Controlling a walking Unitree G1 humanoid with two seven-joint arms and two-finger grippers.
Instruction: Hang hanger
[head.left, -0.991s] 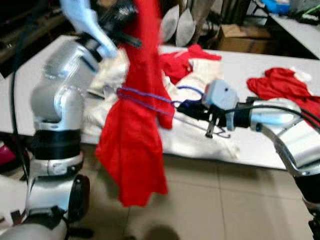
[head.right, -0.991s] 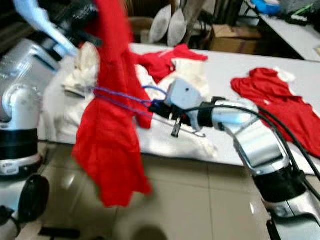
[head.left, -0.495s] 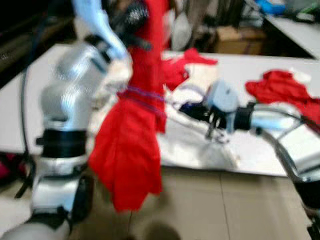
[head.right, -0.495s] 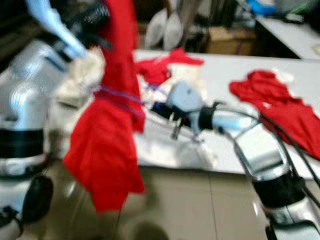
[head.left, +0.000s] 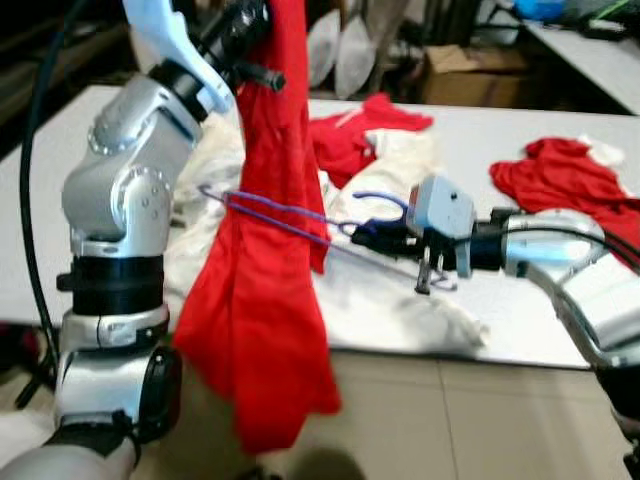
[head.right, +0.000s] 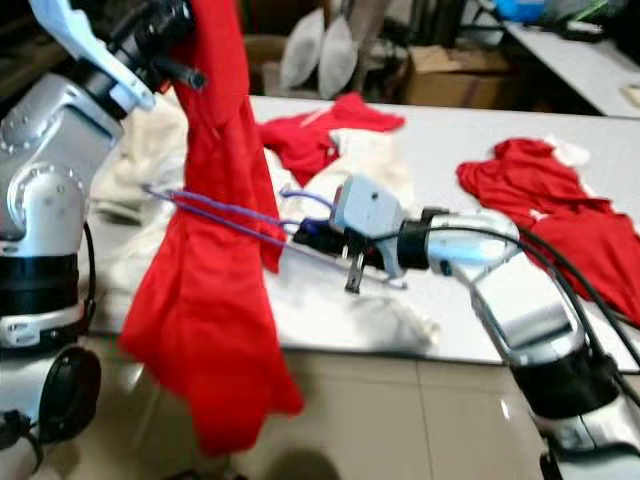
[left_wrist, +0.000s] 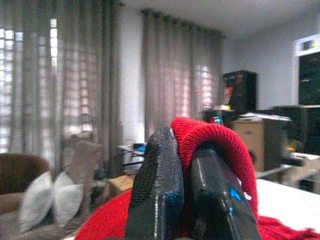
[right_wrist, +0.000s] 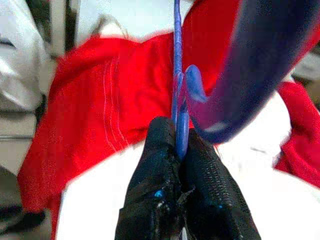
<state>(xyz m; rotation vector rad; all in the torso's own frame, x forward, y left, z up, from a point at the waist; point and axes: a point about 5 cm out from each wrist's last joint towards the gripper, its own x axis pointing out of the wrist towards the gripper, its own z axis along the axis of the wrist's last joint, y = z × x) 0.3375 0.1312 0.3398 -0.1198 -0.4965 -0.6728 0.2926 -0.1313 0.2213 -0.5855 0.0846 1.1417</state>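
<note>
Item: thin blue wire hanger (head.left: 290, 212). It lies nearly level above the near edge of the white desk (head.left: 520, 130). Its hook end is pinched in the right claw (head.left: 372, 236) and its far tip passes in front of the hanging cloth at the left. The right wrist view shows the black fingers (right_wrist: 165, 200) clenched on the blue wire.

Item: long red knit garment (head.left: 265, 290). It is held high by the left claw (head.left: 262, 25), whose fingers are clamped through a fold of red cloth in the left wrist view. Only its lower end hangs below the desk edge toward the tiled floor (head.left: 450, 420).

Change: against half a second ago the picture is sharper. The hanger's left tip now reaches further left across the garment, and the red cloth hangs a little wider at its foot. Judgement: the hanger is being worked through the garment. The dressing step is under way, and the hanging itself is not yet begun.

Surroundings: rumpled white cloth (head.left: 400, 300) under the right arm. More red garments (head.left: 560, 175) lie on the desk to the right and at the far side.
</note>
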